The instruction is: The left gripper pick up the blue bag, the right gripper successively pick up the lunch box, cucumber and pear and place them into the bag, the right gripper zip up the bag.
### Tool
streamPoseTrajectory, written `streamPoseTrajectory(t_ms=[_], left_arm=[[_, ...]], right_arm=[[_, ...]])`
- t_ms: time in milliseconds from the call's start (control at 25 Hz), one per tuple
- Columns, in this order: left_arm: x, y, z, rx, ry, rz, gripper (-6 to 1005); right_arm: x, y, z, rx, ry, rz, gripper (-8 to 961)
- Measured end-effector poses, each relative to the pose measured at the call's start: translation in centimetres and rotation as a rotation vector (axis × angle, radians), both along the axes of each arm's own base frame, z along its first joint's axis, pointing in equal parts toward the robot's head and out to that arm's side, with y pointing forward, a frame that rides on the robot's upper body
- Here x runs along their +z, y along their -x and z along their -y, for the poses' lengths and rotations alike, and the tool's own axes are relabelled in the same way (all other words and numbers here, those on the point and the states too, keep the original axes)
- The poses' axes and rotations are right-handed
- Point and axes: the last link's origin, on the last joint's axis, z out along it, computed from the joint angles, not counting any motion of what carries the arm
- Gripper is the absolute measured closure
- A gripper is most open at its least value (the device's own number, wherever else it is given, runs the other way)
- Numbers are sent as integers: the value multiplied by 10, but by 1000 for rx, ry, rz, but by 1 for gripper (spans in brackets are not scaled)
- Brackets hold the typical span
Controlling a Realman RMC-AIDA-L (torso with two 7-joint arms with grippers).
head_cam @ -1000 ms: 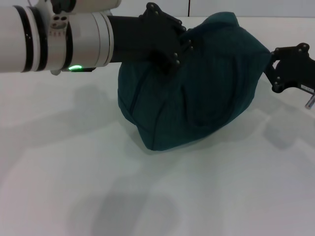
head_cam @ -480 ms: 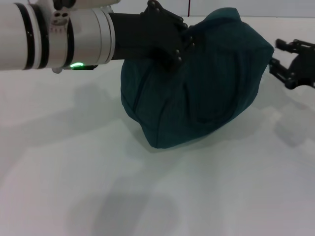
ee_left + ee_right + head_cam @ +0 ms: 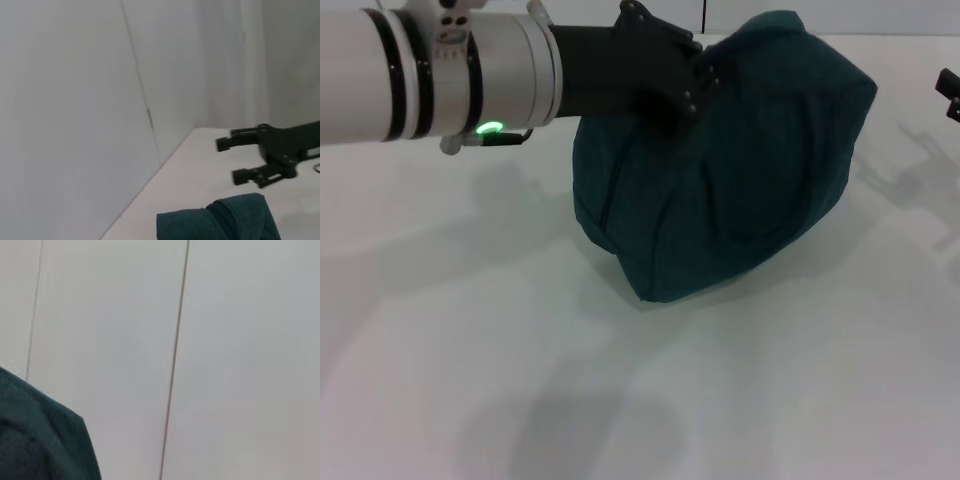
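In the upper left of the head view, my left arm reaches across to the blue bag [image 3: 720, 170], and the left end effector [image 3: 695, 85] sits at the bag's upper edge, apparently clamped on the fabric, though the fingertips are buried in the cloth and I cannot be fully sure. The bag fills the upper middle of the frame, bulging and rounded, its lower corner resting on the white worktop [image 3: 620, 400]. I judge it soft and floppy, weighted by whatever is inside, so it will sag and swing; the firmest hold is along the seamed top edge near the zip. At the far right edge only a sliver of the right end effector [image 3: 250, 160] shows; the left wrist view shows its fingers apart, holding nothing, beyond the bag's top.
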Motion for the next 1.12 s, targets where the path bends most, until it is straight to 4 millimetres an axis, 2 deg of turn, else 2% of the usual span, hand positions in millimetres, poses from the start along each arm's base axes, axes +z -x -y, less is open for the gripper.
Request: streamPoseTrajectory(t_ms=[160,360,600,840,1120], left_arm=[[-8,-2,-6,35,8,27,944],[-22,11,-13,94,26,25,944],[-35,22,-20,132,16,24,943],[-27,19,-27,159,-35,109,748],[-12,9,-28,161,-19,203,600]], right_arm=[[2,-2,4,2,-4,-11,203],[0,1,8,26,3,-25,83],[3,3,10,37,18,-54,82],[3,7,11,61,38,-69,82],[3,14,16,109,56,-91,82]])
